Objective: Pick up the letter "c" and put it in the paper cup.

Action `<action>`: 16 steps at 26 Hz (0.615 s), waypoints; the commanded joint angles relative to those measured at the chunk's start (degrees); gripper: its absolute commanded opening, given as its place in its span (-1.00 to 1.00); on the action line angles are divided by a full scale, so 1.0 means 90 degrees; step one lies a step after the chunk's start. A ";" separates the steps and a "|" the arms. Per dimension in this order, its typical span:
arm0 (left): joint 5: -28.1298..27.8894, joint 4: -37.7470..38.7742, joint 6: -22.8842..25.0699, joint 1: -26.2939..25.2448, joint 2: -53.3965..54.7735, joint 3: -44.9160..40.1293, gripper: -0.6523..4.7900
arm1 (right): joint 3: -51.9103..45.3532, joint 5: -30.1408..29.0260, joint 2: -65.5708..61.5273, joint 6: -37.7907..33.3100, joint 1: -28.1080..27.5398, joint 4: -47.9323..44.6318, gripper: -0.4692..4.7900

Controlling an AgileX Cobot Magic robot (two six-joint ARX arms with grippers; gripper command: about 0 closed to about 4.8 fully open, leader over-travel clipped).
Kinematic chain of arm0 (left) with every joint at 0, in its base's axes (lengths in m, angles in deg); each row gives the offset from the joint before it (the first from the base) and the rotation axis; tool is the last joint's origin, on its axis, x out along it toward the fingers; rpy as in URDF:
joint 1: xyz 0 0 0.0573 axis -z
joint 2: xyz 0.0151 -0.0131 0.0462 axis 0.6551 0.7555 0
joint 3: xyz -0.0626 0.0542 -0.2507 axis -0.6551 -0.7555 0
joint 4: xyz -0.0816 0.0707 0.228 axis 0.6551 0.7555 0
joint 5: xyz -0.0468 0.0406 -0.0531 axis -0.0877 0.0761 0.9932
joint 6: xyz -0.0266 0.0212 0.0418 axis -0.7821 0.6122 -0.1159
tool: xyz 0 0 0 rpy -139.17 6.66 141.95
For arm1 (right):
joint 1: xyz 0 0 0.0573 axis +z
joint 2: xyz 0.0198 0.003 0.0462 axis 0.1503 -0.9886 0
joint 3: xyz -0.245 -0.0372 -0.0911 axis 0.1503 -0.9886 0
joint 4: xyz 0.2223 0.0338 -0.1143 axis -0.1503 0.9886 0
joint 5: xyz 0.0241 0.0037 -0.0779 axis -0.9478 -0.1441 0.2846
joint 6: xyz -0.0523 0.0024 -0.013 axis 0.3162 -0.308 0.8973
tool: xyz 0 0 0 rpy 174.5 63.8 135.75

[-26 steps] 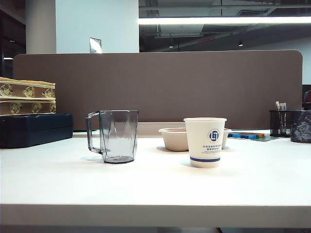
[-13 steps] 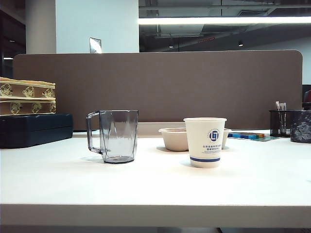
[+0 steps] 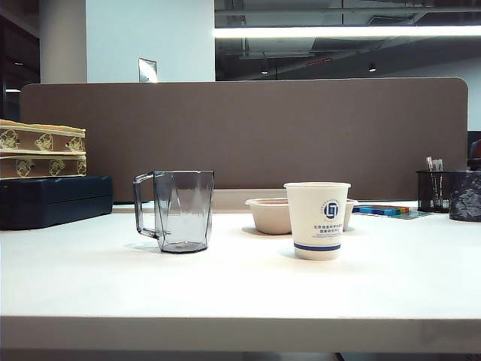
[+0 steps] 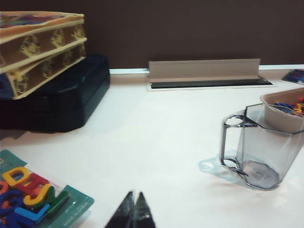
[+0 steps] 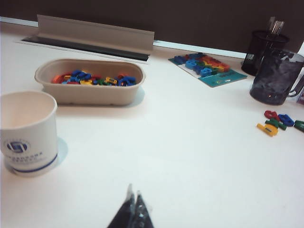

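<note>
My task is a tiny flat letter "c", and I cannot pick it out for certain. Letters lie heaped in the beige bowl, a few more lie loose on the table near the dark mesh pot, and others sit on a teal card by the back wall. A reddish curved piece among the loose ones could be it, but it is too small for me to tell.

I judge such a piece to be very light, stiff plastic, smooth and a little slippery. Lying flat, it offers only its thin edges, so I would close across the outer back of the curve and its open side, tips right down at the table. Pinched off-centre it may well flick away. It should not break.

The paper cup stands upright and open-mouthed on the table, just in front of the bowl, and nothing shows inside it from my right wrist. It is light too, and a knock on its rim could tip it.

My right gripper hangs over bare table, its jaws pressed together on nothing. My left gripper is likewise clenched and empty, over bare table between a pack of letters and the clear mug. Neither touches anything.
</note>
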 commanded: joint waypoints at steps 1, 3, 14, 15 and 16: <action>-0.0032 -0.0102 -0.0024 0.0002 0.0000 -0.0117 -0.78 | -0.0068 0.0032 0.0002 0.0000 0.0005 -0.0153 -0.81; -0.0029 -0.0107 -0.0036 0.0002 -0.0002 -0.0219 -0.78 | -0.0121 0.0032 0.0002 0.0002 0.0002 -0.0202 -0.81; 0.0015 -0.0002 -0.0117 0.0002 -0.0012 -0.0272 -0.78 | -0.0291 0.0131 0.0002 0.0002 0.0002 -0.0206 -0.81; 0.0015 -0.0002 -0.0117 0.0002 -0.0012 -0.0272 -0.78 | -0.0311 0.0131 0.0002 0.0002 0.0002 -0.0216 -0.81; 0.0015 0.0000 -0.0117 0.0002 -0.0012 -0.0272 -0.78 | -0.0338 0.0131 0.0002 0.0000 0.0002 -0.0238 -0.81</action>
